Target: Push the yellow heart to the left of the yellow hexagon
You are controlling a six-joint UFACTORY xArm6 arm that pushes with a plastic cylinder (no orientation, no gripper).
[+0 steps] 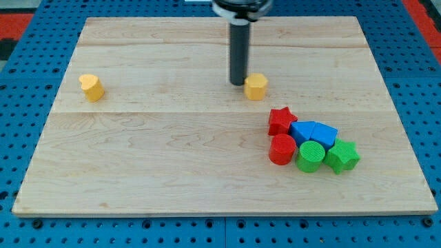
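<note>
The yellow heart (91,87) sits near the board's left edge, above the middle. The yellow hexagon (256,86) sits right of centre in the upper half of the board. My tip (238,83) is down on the board just left of the yellow hexagon, close to touching it. The yellow heart lies far to the left of my tip, at about the same height in the view.
A cluster sits at the lower right: a red star (281,120), a red cylinder (281,149), two blue blocks (313,131), a green cylinder (311,156) and a green star (342,156). The wooden board (172,172) lies on a blue pegboard.
</note>
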